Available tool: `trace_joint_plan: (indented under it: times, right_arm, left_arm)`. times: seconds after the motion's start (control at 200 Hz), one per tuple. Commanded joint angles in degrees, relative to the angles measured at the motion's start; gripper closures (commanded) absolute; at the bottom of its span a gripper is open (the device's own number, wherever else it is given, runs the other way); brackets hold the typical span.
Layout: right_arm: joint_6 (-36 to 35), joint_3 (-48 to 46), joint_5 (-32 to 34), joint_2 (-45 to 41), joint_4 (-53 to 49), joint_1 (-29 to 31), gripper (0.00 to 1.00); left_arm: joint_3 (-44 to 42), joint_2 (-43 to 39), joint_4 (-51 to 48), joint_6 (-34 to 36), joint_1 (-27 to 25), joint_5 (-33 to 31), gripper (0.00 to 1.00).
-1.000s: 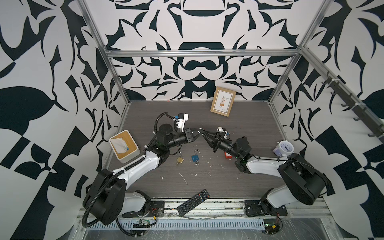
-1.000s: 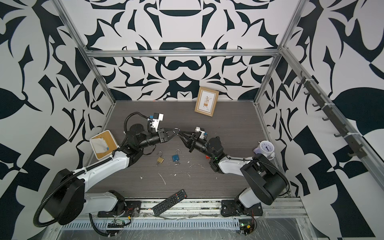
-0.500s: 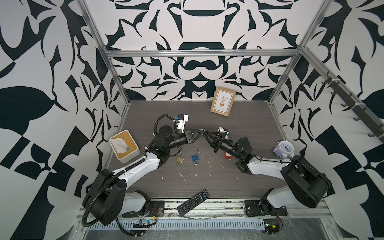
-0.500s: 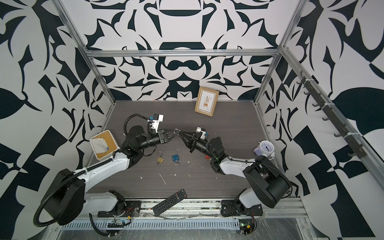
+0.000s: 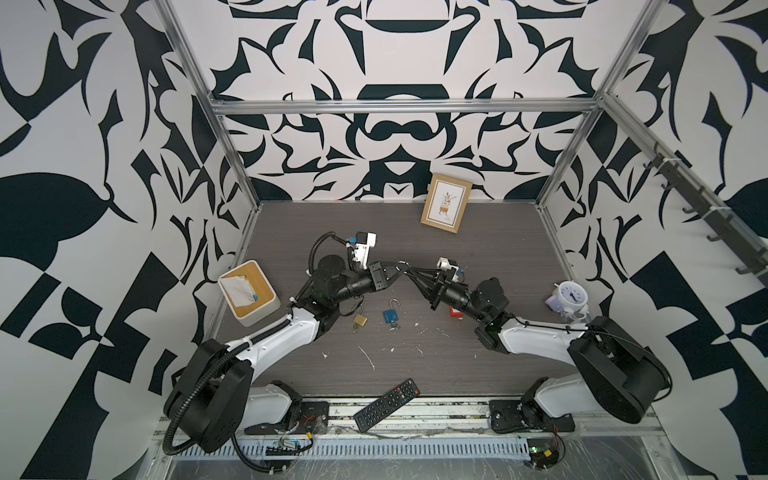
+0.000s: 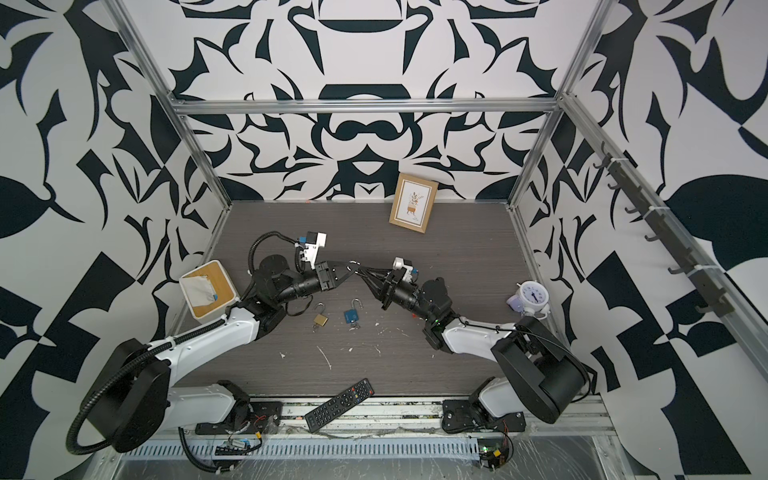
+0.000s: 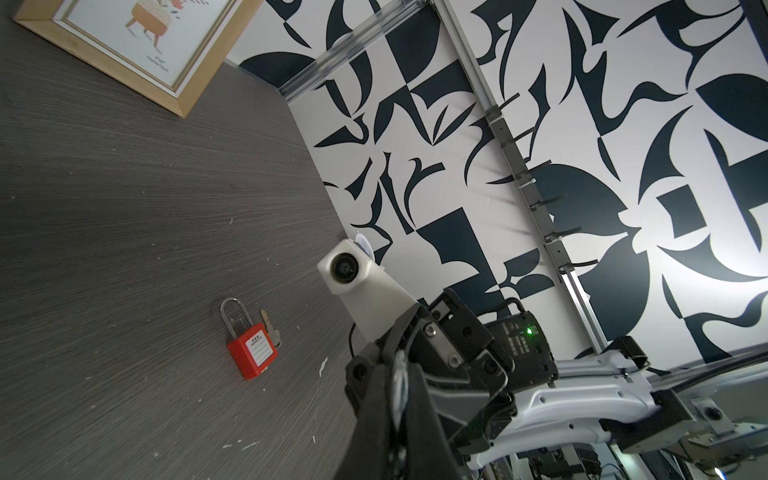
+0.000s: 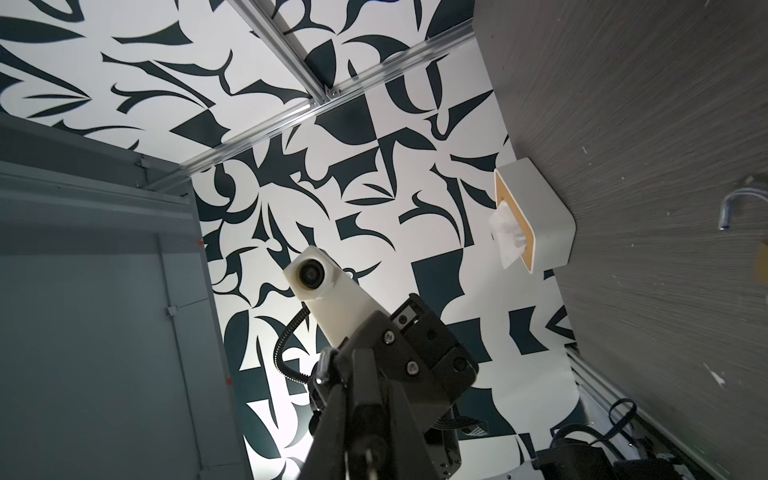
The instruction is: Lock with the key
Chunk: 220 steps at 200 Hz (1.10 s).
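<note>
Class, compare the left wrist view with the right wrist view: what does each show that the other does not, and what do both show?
Only the left wrist view: a red padlock with a key lying beside it, and a picture frame. Only the right wrist view: a tissue box. Both: the dark table, the patterned wall and the other arm's wrist camera.

Print on the red padlock's (image 7: 245,365) label (image 7: 262,350) is too small to read.

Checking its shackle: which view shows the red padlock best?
Left wrist view: the red padlock lies in full, shackle included. In a top view the right arm hides all but a red sliver. The right wrist view misses it.
</note>
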Motion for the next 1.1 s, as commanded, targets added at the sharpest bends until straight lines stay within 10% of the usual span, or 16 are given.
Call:
trace_joint_plan:
  times: [0.0,0.295,0.38,0.46,0.72,0.895,1.095]
  right_arm:
    - [-1.1,-0.1,-0.6,-1.7,6.6,0.3,0.86]
    - [-4.0,3.1,-4.8,1.5,8.2,-0.1,1.00]
    - [-7.1,3.8,-7.3,1.1,4.9,-0.8,1.00]
    - [-11.6,4.5,-11.0,0.1,1.0,-2.3,1.00]
    - [-30.7,7.8,-25.7,-8.5,-23.6,-9.4,1.00]
    - [-58.9,13.2,-27.6,-17.3,-55.1,-10.8,1.00]
    - [-58.3,15.6,-37.5,-17.9,-53.2,-14.5,1.00]
  left_arm:
    - [-1.1,0.3,-0.1,0.7,0.5,-1.0,1.00]
    - [-0.2,0.2,-1.4,0.4,0.5,1.4,1.00]
    - [0.0,-0.4,-2.5,0.4,0.5,1.6,0.49]
    - [-0.2,-2.8,-3.5,0.4,0.5,1.2,0.30]
    - [-3.9,-15.6,-13.6,1.1,5.8,1.5,0.17]
    - [-1.7,-24.0,-26.6,4.8,6.8,3.6,0.18]
    - [-3.5,-25.1,-27.7,9.3,6.3,7.4,0.23]
